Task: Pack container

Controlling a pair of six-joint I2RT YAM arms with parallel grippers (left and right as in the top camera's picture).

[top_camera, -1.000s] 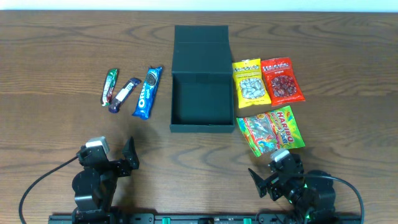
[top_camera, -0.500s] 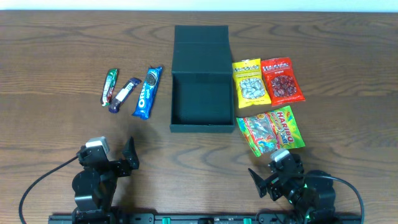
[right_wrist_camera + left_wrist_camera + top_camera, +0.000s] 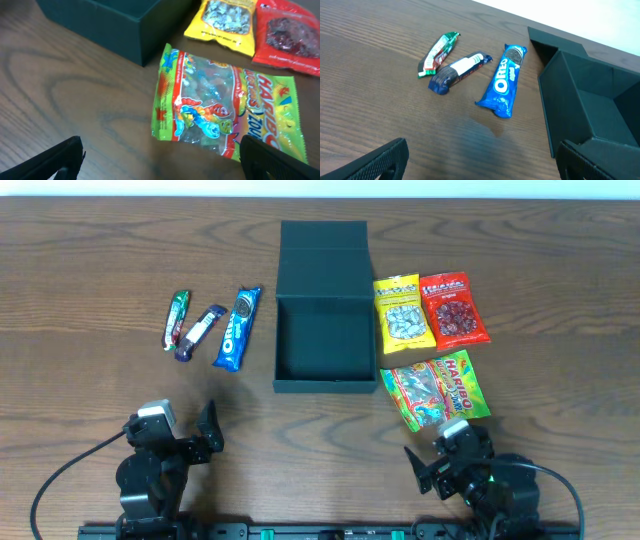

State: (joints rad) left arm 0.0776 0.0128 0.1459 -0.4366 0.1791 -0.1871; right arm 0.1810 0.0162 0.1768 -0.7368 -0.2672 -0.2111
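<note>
The dark teal-green container (image 3: 326, 340) stands open in the middle of the table, lid flap (image 3: 323, 258) lying back; it looks empty. It also shows in the left wrist view (image 3: 590, 110) and the right wrist view (image 3: 115, 20). Left of it lie a blue Oreo pack (image 3: 237, 328), a purple bar (image 3: 200, 332) and a green bar (image 3: 177, 319). Right of it lie a yellow seed packet (image 3: 403, 312), a red packet (image 3: 453, 309) and a Haribo bag (image 3: 435, 388). My left gripper (image 3: 205, 435) is open near the front edge. My right gripper (image 3: 432, 460) is open just in front of the Haribo bag (image 3: 225, 112).
The wooden table (image 3: 90, 380) is bare around both grippers. The arm bases sit at the front edge (image 3: 320, 530).
The right gripper has shifted very slightly to the right. Nothing else has moved.
</note>
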